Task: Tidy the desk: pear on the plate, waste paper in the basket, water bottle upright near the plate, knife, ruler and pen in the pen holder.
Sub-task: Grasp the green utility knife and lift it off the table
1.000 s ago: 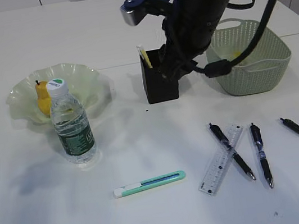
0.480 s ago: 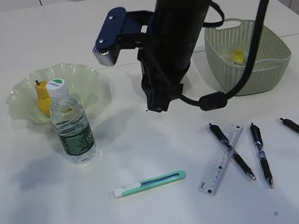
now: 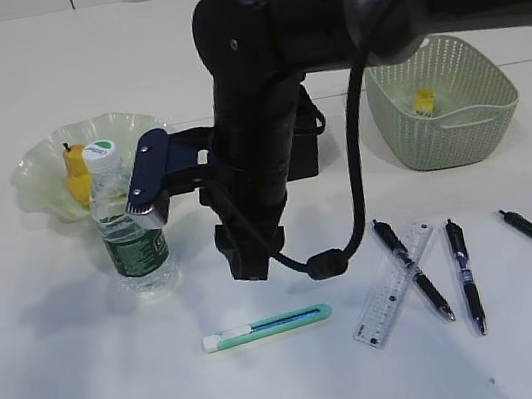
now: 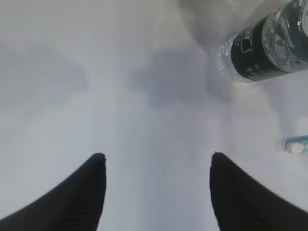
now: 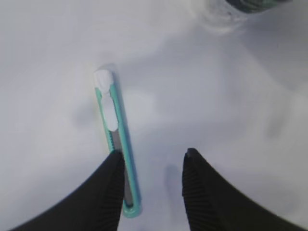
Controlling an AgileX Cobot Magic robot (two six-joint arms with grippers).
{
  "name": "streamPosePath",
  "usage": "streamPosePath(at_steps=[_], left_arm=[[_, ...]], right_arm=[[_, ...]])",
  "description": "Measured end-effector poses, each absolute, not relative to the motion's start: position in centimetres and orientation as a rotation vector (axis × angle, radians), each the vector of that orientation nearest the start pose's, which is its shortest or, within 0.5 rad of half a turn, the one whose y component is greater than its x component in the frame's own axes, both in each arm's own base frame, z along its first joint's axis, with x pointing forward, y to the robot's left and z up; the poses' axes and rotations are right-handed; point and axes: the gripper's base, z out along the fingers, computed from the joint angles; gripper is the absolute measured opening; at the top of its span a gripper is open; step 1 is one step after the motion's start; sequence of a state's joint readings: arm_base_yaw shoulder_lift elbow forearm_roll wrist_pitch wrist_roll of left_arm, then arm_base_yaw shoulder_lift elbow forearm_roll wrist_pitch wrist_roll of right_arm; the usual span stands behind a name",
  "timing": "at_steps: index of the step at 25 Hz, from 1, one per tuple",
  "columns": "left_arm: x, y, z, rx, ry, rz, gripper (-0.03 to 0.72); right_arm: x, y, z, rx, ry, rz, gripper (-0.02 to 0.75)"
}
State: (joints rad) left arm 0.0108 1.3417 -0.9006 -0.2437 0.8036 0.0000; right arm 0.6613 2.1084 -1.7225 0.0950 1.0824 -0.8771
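Right wrist view: fingers apart over knife

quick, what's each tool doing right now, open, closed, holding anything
Left tool: open, empty, over bare desk.
Right tool: open, empty, above the knife.

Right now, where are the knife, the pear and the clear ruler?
knife [image 5: 115, 139]: right wrist view, green handle.
pear [image 3: 76, 173]: exterior view, yellow body.
ruler [image 3: 387, 294]: exterior view, clear middle.
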Motion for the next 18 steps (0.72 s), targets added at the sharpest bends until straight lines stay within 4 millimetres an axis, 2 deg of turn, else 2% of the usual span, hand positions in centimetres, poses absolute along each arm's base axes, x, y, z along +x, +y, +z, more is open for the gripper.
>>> streamPosePath(at_steps=[4,8,12,18], left_arm=[[25.4,-1.3,25.9,-0.195,2.703,-0.283,0.473],[25.4,-1.3,25.9,-0.196,2.701,-0.283,0.470],[25.4,-1.3,25.9,-0.194,2.701,-0.281,0.470],[25.4,-1.3,25.9,-0.193,2.702,-0.278,0.463]], right_arm=[[35.0,28.8,19.9,-2.037,2.098,0.148,0.305],[35.3,29.5,18.4,-2.054,2.119,0.221,0.327],[35.2,29.6,17.1,-2.079,2.142,0.256,0.396],[35.1,29.8,16.5,-2.090,2.156,0.281,0.410]])
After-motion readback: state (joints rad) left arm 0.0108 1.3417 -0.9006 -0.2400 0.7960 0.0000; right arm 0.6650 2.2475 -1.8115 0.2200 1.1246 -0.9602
